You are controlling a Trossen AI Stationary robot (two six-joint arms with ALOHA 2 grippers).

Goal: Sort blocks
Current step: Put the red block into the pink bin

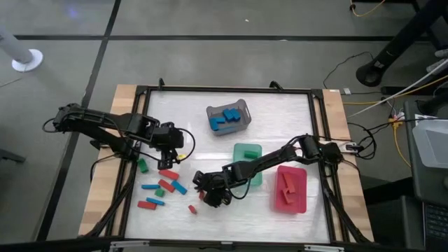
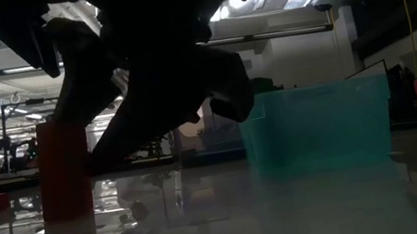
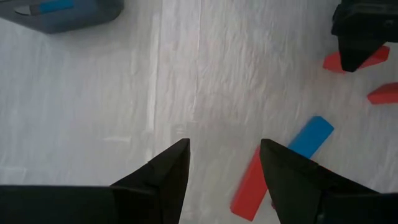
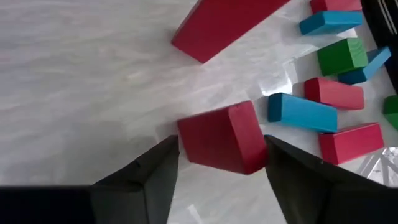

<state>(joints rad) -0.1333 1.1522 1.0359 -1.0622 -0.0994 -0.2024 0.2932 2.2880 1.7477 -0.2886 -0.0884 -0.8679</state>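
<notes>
Several loose blocks in red, blue and green (image 1: 162, 187) lie flat on the white table top at the near left. My right gripper (image 1: 210, 194) is low over the table beside them, open, slanting down. In the right wrist view its gripper (image 4: 221, 142) has a red block (image 4: 217, 130) standing on end on the table between its two fingers. My left gripper (image 1: 168, 150) hangs open above the far side of the heap. In the left wrist view the gripper (image 3: 224, 148) has nothing between its fingers, and a red bar (image 3: 249, 186) and a blue bar (image 3: 311, 138) lie beside one finger. My right gripper has its fingers (image 4: 149, 174) close on either side of the red block, slanting down from the table's right. The block stands upright on the table. I cannot tell whether the fingers touch it.
A grey basket (image 1: 241, 106) with blue blocks stands at the far middle. Right of the heap are a green tray (image 1: 247, 150) and a red tray (image 1: 302, 204) with red blocks. Another red bar (image 4: 224, 22) lies just beyond the block between my right fingers.
</notes>
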